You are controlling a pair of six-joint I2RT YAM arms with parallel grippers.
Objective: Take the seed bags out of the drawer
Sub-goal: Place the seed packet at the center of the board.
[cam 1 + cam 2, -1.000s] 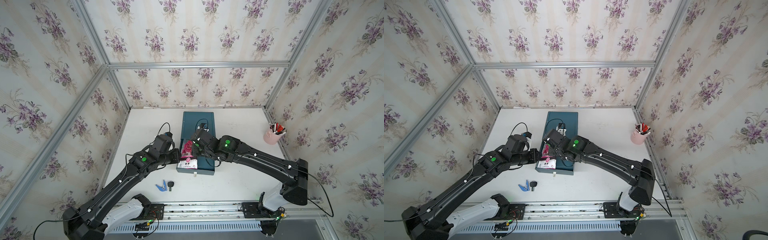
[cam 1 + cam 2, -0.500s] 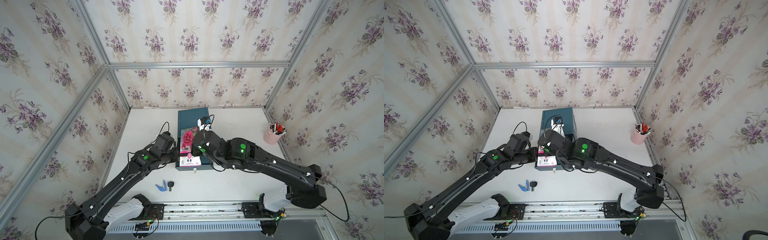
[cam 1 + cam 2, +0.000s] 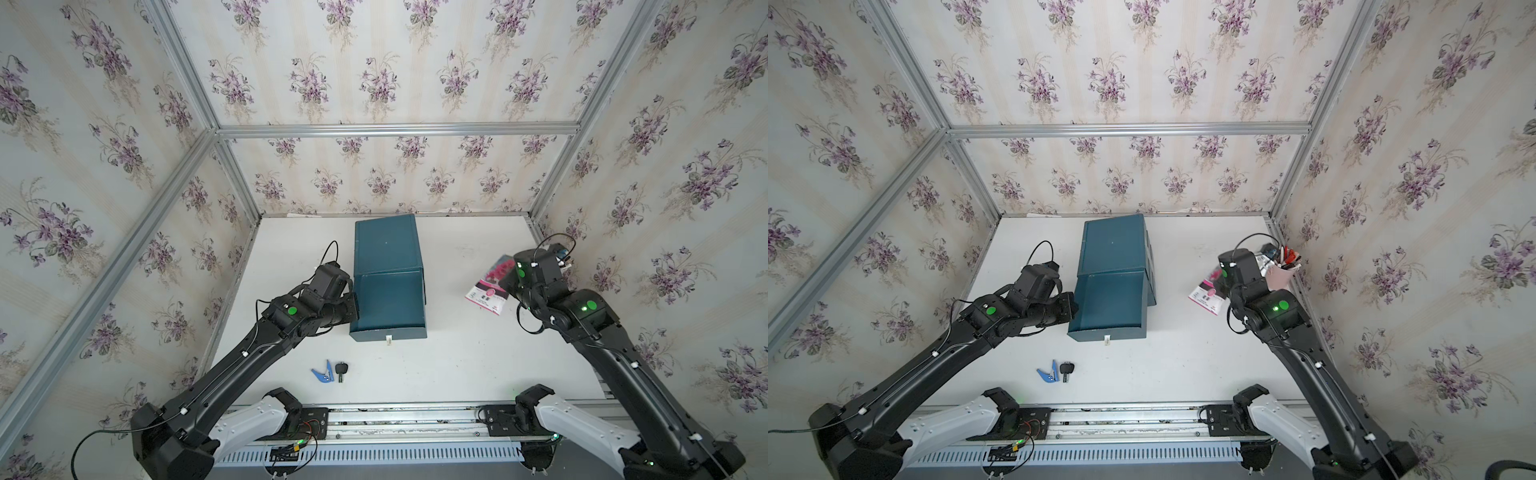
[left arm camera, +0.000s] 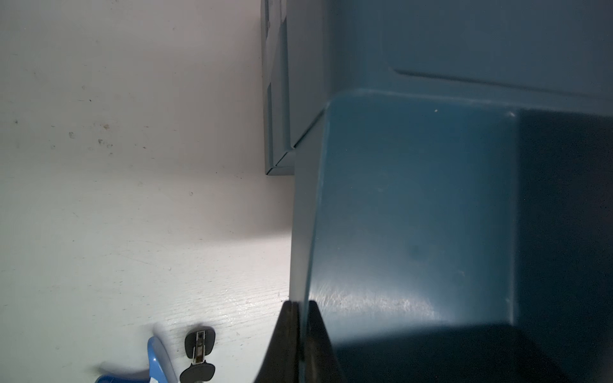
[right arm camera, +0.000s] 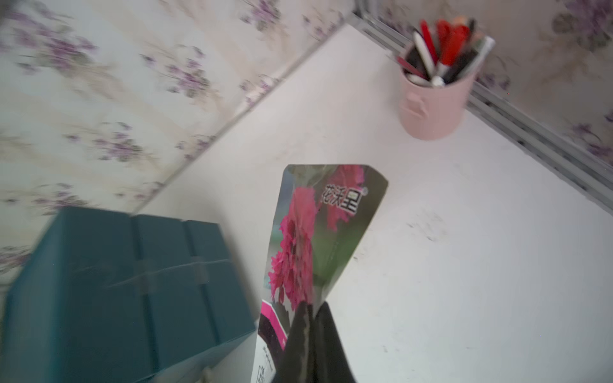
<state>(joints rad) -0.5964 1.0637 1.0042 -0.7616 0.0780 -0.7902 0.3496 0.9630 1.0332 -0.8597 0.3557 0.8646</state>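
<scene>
One seed bag [image 5: 311,238], a glossy packet with pink-red flowers, hangs tilted over the table to the right of the teal cabinet [image 3: 386,245]. My right gripper [image 5: 313,306] is shut on its long side edge; in both top views the wrist hides the jaws and only the bag [image 3: 487,291] [image 3: 1204,295] shows. The drawer [image 3: 388,305] stands pulled out towards the front, and its inside shows only a bare teal floor. My left gripper [image 4: 300,303] is shut on the drawer's thin left side wall [image 4: 298,232], one finger on each side.
A pink cup of pens [image 3: 1281,274] [image 5: 431,102] stands by the right wall, just behind the right wrist. A blue tag [image 3: 323,372] and a black key [image 3: 341,370] lie in front of the drawer, left of centre. Wallpapered walls close three sides.
My right arm has swung from above the drawer to the right side of the table, carrying the bag out. The left gripper has stayed at the drawer's left wall and closed tighter on it.
</scene>
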